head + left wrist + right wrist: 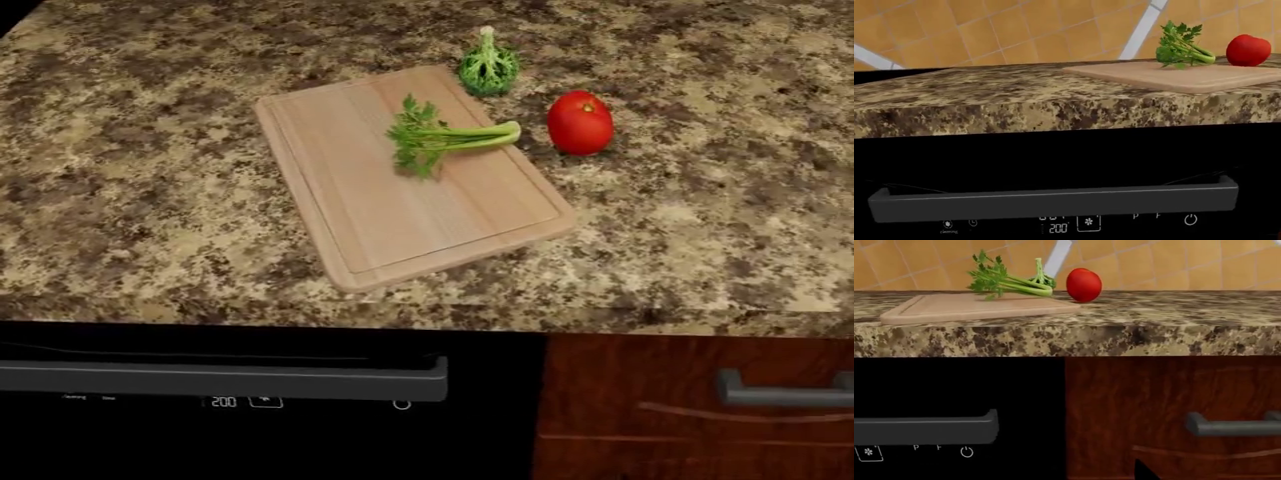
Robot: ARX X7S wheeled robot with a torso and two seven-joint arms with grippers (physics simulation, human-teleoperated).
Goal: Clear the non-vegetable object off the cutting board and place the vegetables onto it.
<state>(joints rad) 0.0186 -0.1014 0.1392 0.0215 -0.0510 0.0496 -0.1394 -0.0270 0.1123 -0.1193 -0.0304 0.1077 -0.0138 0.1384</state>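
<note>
Oddly, only a dark tip of the right pincer shows in any view, so whether each is wide or narrow cannot be told. Both wrist cameras sit low, facing the bench front. On it, the cutting board carries the celery stalk, leafy tuft toward 9 o'clock. The broccoli stands just off the board at 12 o'clock, mostly hidden behind the celery in the right wrist view. The tomato rests on the bench at 3 o'clock.

**Layout: board on counter, veg off to the right**

Celery lies on cutting board, far half. Broccoli on counter just behind board's far-right corner. Tomato right of board, near celery's stem end.
</note>
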